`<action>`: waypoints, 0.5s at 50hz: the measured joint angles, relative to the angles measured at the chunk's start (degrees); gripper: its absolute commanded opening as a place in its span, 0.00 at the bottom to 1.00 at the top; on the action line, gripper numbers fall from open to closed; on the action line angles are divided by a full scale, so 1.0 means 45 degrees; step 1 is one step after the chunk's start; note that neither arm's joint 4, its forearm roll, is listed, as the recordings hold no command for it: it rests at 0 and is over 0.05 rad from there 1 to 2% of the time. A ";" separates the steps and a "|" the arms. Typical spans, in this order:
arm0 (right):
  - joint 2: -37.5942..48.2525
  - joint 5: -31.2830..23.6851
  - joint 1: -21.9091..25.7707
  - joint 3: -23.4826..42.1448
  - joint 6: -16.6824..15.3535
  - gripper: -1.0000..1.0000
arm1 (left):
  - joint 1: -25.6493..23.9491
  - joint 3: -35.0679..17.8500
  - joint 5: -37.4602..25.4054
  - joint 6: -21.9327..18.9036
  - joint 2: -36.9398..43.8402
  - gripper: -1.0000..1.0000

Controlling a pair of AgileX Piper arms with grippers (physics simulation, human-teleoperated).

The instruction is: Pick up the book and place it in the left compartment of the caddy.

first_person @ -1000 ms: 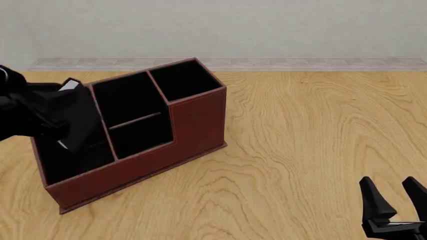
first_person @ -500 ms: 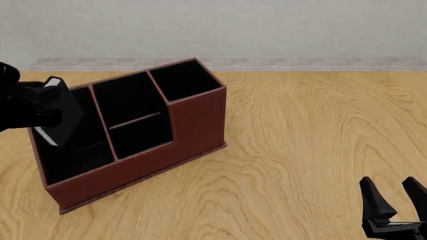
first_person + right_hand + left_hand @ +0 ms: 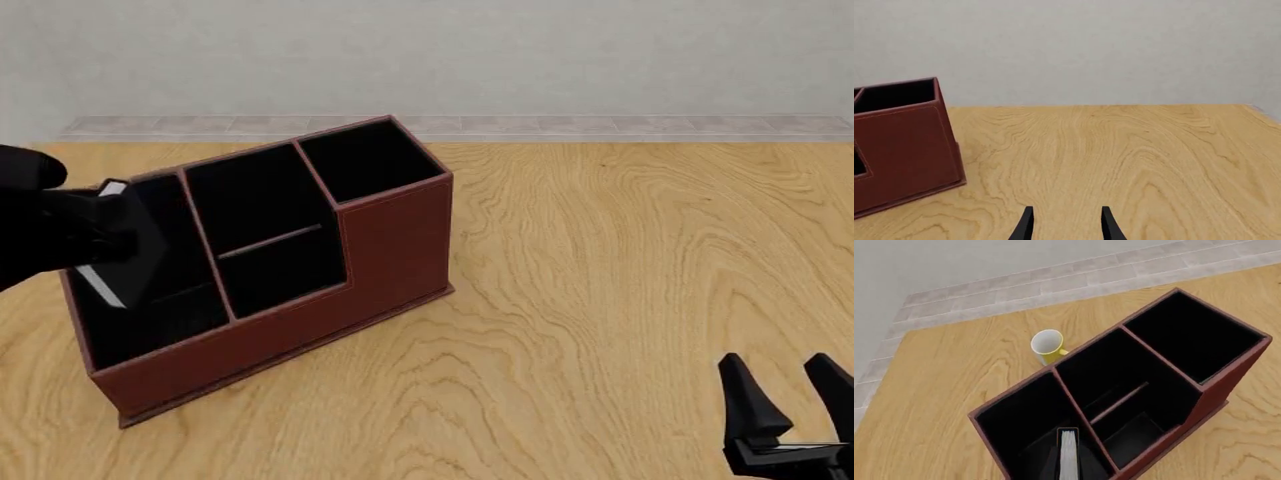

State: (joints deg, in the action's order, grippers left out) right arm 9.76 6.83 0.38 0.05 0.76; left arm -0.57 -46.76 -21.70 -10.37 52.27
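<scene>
Wood-grain table (image 3: 614, 300) and a plain grey wall form the setting; the caddy (image 3: 387, 250) stands at an angle on the table's left half.

Left arm: the left gripper (image 3: 80, 240) is over the left compartment (image 3: 147, 315), at the caddy's end nearest that arm. Its fingers are lost in the dark arm, so whether they pinch the book or have let go cannot be told.

Book position: the book (image 3: 123, 245) is inside the opening of the left compartment. In the front view it tilts, upper end leaning away from the middle section, white page edge showing at its top corner and along one lower side. In the left wrist view the page edges (image 3: 1068, 455) face up toward the camera, and the long axis runs down into the compartment. Whether the lower end touches the floor cannot be seen.

Governing relation: judged from this, the book lies directly below the left gripper, so the remaining move is a release or straight descent.

Right arm: the right gripper (image 3: 787, 420) rests well apart, fingers spread, holding nothing.

A yellow mug (image 3: 1047, 346) stands behind the caddy.
</scene>
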 measured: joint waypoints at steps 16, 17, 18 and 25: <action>-0.0036 -0.0020 -0.0029 -0.0001 0.0005 1.00 | 0.0298 0.0716 0.1108 0.0127 0.0823 0.00; -0.0035 -0.0019 -0.0032 -0.0001 0.0005 1.00 | 0.0309 0.0750 0.1165 0.0130 0.0870 0.00; -0.0034 -0.0019 -0.0034 0.0000 0.0006 1.00 | 0.0318 0.0784 0.1226 0.0132 0.0920 0.00; -0.0044 -0.0024 -0.0047 0.0000 0.0007 1.00 | 0.0394 0.1014 0.1676 0.0118 0.1341 0.00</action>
State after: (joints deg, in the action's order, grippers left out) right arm 9.56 6.72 0.17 0.05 0.79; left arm 1.20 -42.20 -14.15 -9.84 58.31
